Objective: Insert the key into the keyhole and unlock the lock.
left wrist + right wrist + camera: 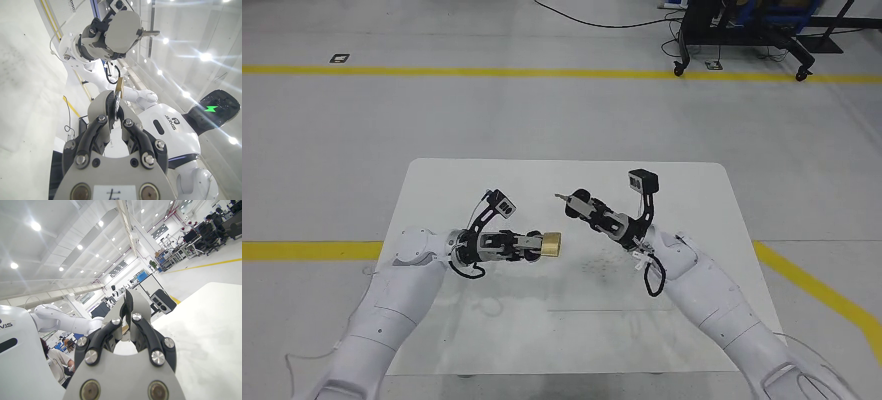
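Held above the white table (572, 330), the brass padlock (552, 243) has its body sticking out toward the middle, and my left gripper (532, 244) is shut on its shackle end. In the left wrist view the lock body (120, 86) projects past the left gripper (115, 98). My right gripper (580, 205) hangs a little behind and right of the lock, shut on the silver key (564, 198), whose blade points left. The key (150, 33) juts from that gripper's pads in the left wrist view. The right gripper (127, 296) looks pressed shut, with the key almost hidden between its pads.
Table (198, 323) surface lies bare under both arms. A black wheeled stand (742, 35) stands on the floor far behind the table. Yellow floor lines (492, 72) run past the table.
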You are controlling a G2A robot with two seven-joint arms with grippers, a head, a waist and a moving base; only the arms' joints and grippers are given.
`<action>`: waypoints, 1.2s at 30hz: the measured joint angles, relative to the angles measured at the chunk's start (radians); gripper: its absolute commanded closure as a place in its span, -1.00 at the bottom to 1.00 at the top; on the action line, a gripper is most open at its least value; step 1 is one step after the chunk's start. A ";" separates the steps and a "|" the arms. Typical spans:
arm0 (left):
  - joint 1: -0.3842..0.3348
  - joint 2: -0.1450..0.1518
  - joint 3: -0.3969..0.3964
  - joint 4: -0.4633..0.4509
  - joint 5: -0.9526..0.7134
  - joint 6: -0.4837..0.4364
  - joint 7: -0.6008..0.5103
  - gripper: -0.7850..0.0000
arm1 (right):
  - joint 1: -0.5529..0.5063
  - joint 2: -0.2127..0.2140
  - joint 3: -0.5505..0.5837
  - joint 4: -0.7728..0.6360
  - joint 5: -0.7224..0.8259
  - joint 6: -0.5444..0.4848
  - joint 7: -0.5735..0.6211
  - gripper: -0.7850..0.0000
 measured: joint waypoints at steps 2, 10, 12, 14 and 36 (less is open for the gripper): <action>0.004 0.001 -0.005 0.000 0.005 -0.005 0.005 1.00 | 0.005 -0.004 -0.012 0.001 0.009 0.001 0.016 1.00; 0.009 0.001 -0.025 0.019 -0.008 -0.020 0.020 1.00 | 0.014 -0.005 -0.049 -0.025 0.082 -0.005 0.176 1.00; 0.008 0.000 -0.032 0.028 -0.016 -0.023 0.023 1.00 | 0.009 0.000 -0.049 -0.040 0.118 -0.005 0.237 1.00; 0.006 0.000 -0.036 0.039 -0.024 -0.026 0.027 1.00 | 0.004 0.004 -0.042 -0.048 0.155 -0.005 0.284 1.00; 0.051 -0.009 -0.033 -0.093 0.013 0.167 0.338 1.00 | -0.085 0.027 0.074 -0.097 0.216 -0.005 0.267 1.00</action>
